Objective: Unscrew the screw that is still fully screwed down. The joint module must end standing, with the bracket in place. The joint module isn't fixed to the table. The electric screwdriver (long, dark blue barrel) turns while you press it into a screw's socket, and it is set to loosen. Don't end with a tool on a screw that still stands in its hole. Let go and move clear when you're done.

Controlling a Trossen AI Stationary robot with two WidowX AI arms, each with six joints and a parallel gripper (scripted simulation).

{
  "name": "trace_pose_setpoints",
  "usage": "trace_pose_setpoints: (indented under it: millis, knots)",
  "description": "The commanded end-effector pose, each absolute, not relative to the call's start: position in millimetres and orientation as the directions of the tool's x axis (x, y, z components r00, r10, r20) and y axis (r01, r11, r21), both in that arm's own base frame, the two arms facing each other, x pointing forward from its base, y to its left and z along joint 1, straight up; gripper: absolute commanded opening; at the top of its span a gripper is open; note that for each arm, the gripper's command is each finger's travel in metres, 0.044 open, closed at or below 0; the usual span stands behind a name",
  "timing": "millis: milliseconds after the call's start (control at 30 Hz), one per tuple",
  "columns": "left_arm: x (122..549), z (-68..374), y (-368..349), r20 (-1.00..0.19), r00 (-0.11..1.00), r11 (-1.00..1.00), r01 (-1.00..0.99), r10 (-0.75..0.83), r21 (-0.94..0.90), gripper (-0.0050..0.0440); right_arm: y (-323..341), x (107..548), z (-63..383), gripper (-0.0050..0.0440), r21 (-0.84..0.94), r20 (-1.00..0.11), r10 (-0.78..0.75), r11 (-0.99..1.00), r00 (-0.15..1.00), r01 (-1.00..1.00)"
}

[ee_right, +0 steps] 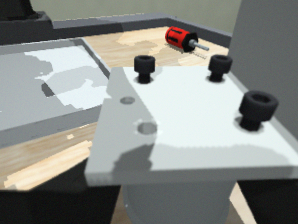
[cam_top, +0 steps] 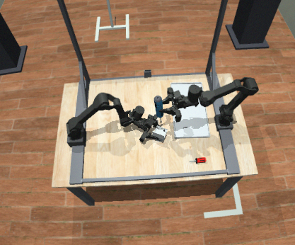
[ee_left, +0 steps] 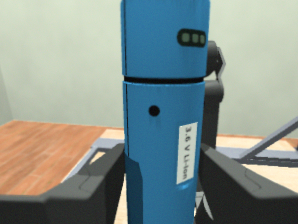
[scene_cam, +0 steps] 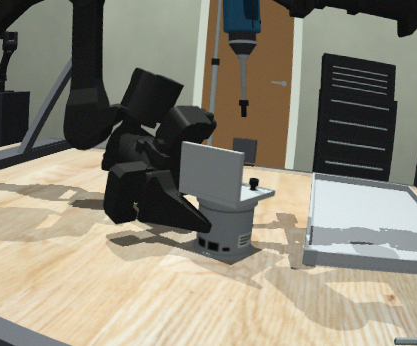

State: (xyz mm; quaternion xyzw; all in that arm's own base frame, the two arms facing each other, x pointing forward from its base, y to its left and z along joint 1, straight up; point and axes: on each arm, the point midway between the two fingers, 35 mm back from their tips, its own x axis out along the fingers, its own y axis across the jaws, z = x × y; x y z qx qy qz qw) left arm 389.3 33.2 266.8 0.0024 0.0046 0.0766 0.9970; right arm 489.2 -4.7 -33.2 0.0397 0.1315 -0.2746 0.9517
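The grey joint module (scene_cam: pixel 224 227) stands upright on the table, with the light grey bracket (ee_right: pixel 185 120) on top of it. Three black screws stand in the bracket plate (ee_right: pixel 143 66) (ee_right: pixel 220 66) (ee_right: pixel 257 109). A near hole (ee_right: pixel 146 128) is empty. My right gripper (scene_cam: pixel 203 220) is shut on the module's base, a finger on each side. My left gripper (cam_top: pixel 165 106) is shut on the blue electric screwdriver (ee_left: pixel 162 110). It holds the screwdriver upright, with the dark tip (scene_cam: pixel 243 106) well above the bracket and touching no screw.
A white tray (cam_top: pixel 190 110) lies right beside the module, on the left arm's side. A small red screwdriver (cam_top: pixel 200 160) lies near the table's front edge and also shows in the right wrist view (ee_right: pixel 181 37). Frame posts stand at the table's back corners.
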Motion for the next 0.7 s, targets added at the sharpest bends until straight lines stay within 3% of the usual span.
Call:
trace_pose_setpoints:
  millis: [0,167,667]
  knots:
    - [390,296,33,0.063,0.987,0.988,-0.151,0.151,-0.001,0.0161,-3,493,-22,0.0316,0.021,-0.254,-0.51,0.847,0.822,0.531]
    - [385,305,32,0.07,0.986,0.989,-0.151,0.151,-0.002,0.0161,-3,493,-22,0.0424,0.021,-0.254,-0.51,0.847,0.822,0.531]
    - [382,328,32,0.07,0.986,0.989,-0.15,0.15,-0.002,0.0161,6,480,-13,0.0424,0.03,-0.248,-0.51,0.846,0.824,0.532]
